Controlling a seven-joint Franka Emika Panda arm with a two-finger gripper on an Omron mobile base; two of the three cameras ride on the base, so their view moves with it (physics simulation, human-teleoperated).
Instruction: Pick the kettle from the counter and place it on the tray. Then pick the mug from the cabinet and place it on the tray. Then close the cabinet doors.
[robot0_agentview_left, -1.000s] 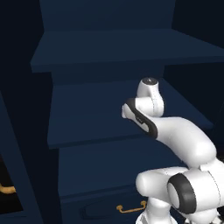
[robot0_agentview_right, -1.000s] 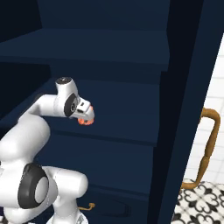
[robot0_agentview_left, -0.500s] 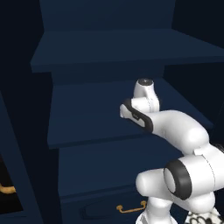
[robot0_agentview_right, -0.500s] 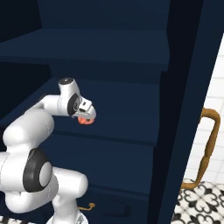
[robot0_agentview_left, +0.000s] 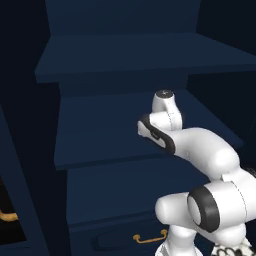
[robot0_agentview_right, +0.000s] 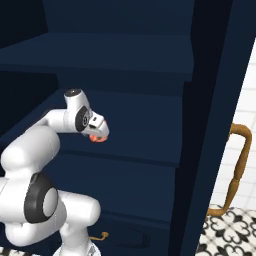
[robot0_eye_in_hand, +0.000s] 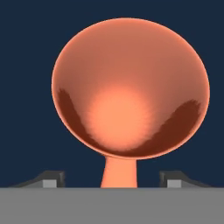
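The arm reaches into the open cabinet (robot0_agentview_left: 115, 145), its hand low over a middle shelf. Under the hand sits the mug (robot0_agentview_right: 98, 138), a bit of orange-red peeking out below the gripper (robot0_agentview_right: 99, 135) in the right base view. Looking down from the hand, the mug's open mouth (robot0_eye_in_hand: 130, 87) fills the middle against the navy shelf, its handle pointing toward the bottom between the two fingertips (robot0_eye_in_hand: 51, 178). The jaws stand fairly wide, one tip on each side of the handle, not touching it. One door (robot0_agentview_right: 215, 125) hangs open at the right, brass handle (robot0_agentview_right: 235, 172) showing
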